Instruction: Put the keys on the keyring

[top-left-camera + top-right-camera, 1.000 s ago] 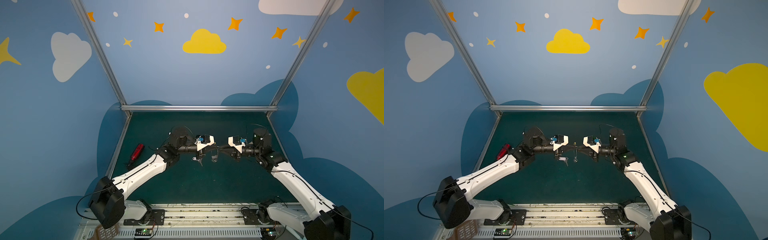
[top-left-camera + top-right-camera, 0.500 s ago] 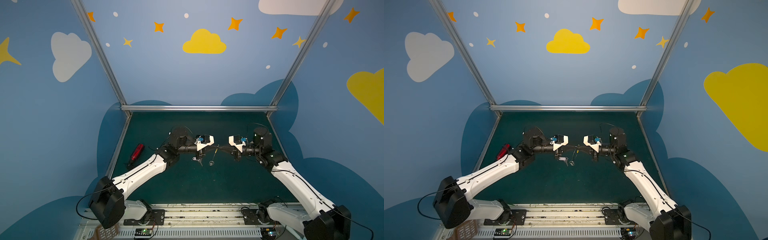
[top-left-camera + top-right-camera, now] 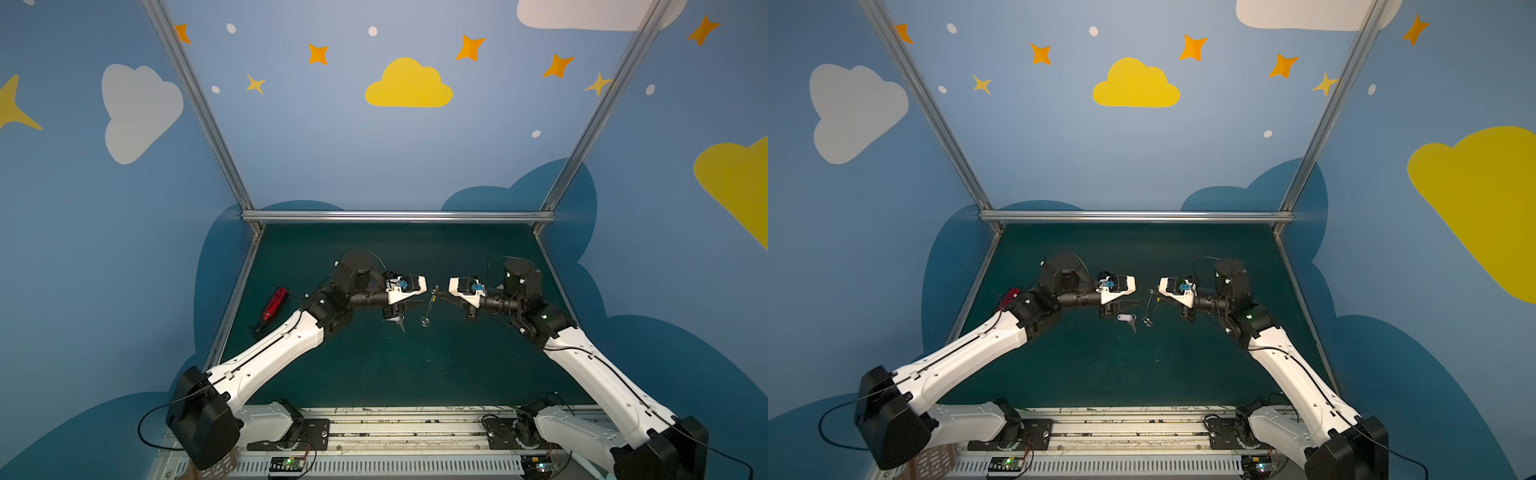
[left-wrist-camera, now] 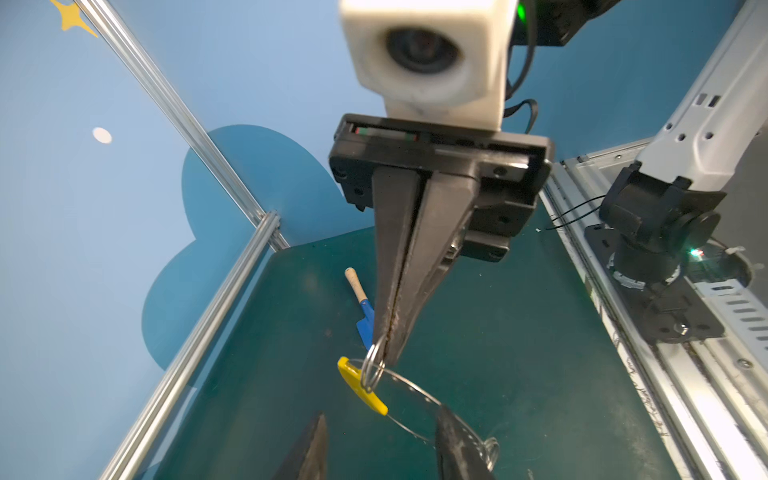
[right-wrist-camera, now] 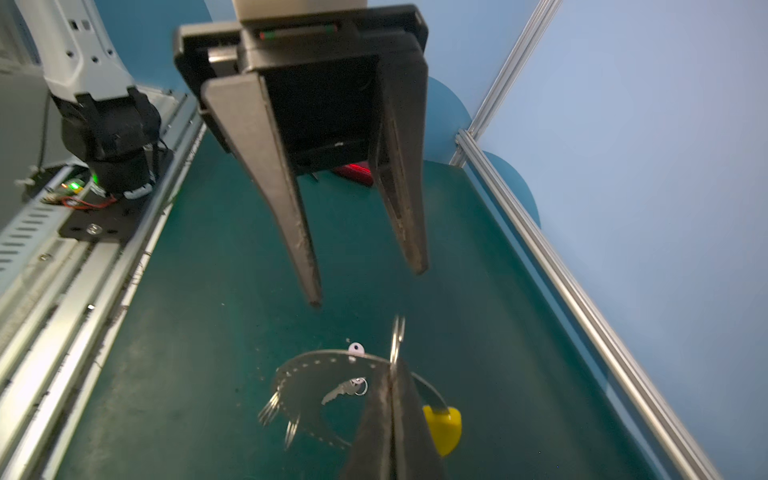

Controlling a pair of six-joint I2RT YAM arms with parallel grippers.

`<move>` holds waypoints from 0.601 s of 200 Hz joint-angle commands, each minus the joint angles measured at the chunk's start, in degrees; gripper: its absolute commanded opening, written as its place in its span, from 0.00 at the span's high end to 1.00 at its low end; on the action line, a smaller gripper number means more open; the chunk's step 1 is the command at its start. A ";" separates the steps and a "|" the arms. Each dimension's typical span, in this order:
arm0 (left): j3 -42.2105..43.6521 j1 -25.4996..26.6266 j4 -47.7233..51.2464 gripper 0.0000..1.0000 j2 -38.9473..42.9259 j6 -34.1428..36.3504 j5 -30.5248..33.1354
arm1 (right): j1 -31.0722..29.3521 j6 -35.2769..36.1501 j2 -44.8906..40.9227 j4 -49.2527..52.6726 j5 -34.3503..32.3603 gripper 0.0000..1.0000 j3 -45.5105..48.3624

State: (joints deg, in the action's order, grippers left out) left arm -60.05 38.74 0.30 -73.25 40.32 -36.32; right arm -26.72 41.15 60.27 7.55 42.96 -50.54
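Status: right gripper point(image 4: 386, 356) has its fingers clenched on the keyring point(image 5: 307, 365), pinching it at one small silver loop point(image 5: 397, 332) next to the yellow arc point(image 4: 361, 386). The hoop hangs below the pinch, above the tabletop point(image 3: 415, 374). Left gripper point(image 5: 368, 286) is released, fingers point(image 5: 291, 216) spread with nothing between them.

The keys point(image 3: 1125, 318) are not on the keyring. They sit low beneath the left gripper, white tag point(image 5: 355, 348) toward that arm and blade pointing away. The right wrist view shows them through the hoop.

How to do the step well (judgement):
- Regrasp by the white tag, leaving the key's own split loop clear of the fingers.
- Keep the right grip steady. The hoop can swing on a single pinch, so bring the key in slowly and edge-on.
- Line up using the wrist views, since the top views show the hoop as a thin line.

Hard to make out:
- I cannot tell whether the keys lie flat on the tabletop or just above it.
- The hoop's opening, if it has one, is not visible.
- The hoop's lower edge runs behind one left finger in the left wrist view.
- The blue toy shovel point(image 4: 365, 320) is partly hidden behind the right fingers.
- The red-handled tool point(image 3: 274, 305) is half covered by the left arm in a top view.
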 commanded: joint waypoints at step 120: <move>1.25 0.02 6.81 0.60 2.85 5.78 2.85 | -10.19 22.46 -6.50 -8.45 -20.30 1.00 8.18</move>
State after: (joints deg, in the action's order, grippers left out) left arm -59.66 38.68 4.58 -71.22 44.53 -32.86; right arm -36.25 61.73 55.02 2.04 24.71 -42.72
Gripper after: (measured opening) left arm 0.403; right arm 0.054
